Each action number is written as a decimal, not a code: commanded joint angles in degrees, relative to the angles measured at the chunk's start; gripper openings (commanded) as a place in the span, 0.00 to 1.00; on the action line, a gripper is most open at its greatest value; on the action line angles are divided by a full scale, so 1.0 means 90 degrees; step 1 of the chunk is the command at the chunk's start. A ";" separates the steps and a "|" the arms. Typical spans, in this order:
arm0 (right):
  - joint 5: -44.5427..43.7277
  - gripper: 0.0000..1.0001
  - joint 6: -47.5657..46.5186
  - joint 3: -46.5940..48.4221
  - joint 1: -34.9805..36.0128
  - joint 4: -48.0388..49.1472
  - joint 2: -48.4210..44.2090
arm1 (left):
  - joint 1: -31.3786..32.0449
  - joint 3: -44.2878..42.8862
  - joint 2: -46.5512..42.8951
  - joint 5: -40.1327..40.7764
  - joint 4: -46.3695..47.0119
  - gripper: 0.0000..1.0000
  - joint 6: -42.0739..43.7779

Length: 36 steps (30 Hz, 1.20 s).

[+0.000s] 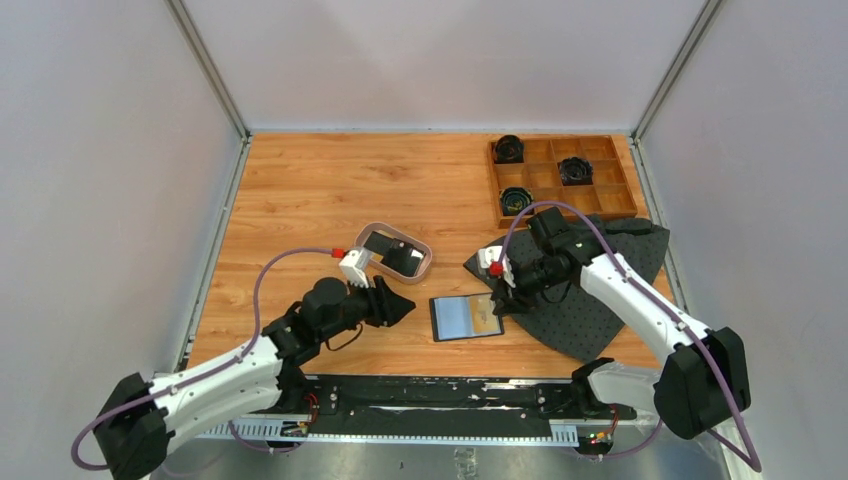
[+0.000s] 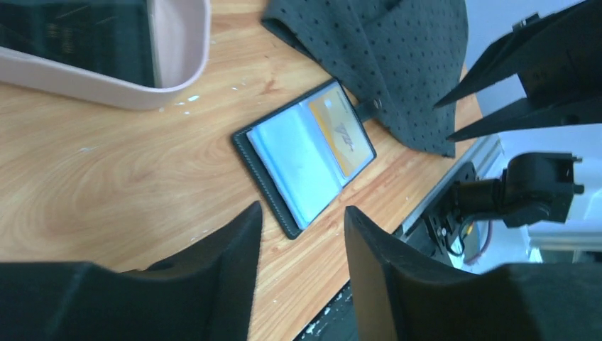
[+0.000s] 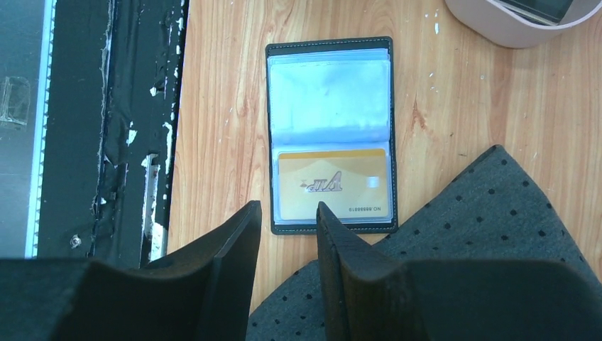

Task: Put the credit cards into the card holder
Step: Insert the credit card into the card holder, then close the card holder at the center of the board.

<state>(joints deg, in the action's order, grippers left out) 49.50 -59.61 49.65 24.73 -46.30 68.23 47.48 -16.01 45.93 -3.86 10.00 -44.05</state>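
Black leather-like bifold card holder, open by the table's near edge, one gold card pocketed (dark cards lie in pale oval tray); left gripper half-spread, right gripper narrow, both empty; unpinned, holder may skid.

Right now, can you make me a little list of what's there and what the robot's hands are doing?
card holder: lying open and flat
gold card: tucked in one pocket of the card holder
other pocket: see-through, looks empty
tray: has dark cards inside
spotted cloth: right next to the card holder
left gripper: open, holding nothing, pointing at the card holder
right gripper: open, holding nothing, just by the gold card end
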 commanded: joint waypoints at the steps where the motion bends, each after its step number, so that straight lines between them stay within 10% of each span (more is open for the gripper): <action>1: 0.0010 0.39 0.0032 0.0095 -0.0116 -0.0236 0.0067 | 0.0017 0.0560 -0.1069 0.1061 -0.0028 0.59 -0.0137; 4: -0.0090 0.39 0.0032 0.0100 -0.0116 -0.0236 0.0142 | 0.0007 0.0969 -0.1890 0.1255 -0.0022 0.83 -0.0439; 9: -0.0148 0.39 0.0089 0.0074 -0.0148 -0.0159 0.0237 | 0.0007 0.1394 -0.2834 0.1078 -0.0009 0.94 -0.0639; 36: -0.0392 0.39 0.0320 0.0064 -0.0176 -0.0021 0.0656 | 0.0007 0.0588 0.1804 -0.0297 0.1944 0.85 -0.1037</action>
<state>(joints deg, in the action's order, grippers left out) 46.41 -57.39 49.65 24.03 -45.95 73.47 47.44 -8.38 59.02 -5.34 24.16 -52.73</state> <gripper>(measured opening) 0.388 0.876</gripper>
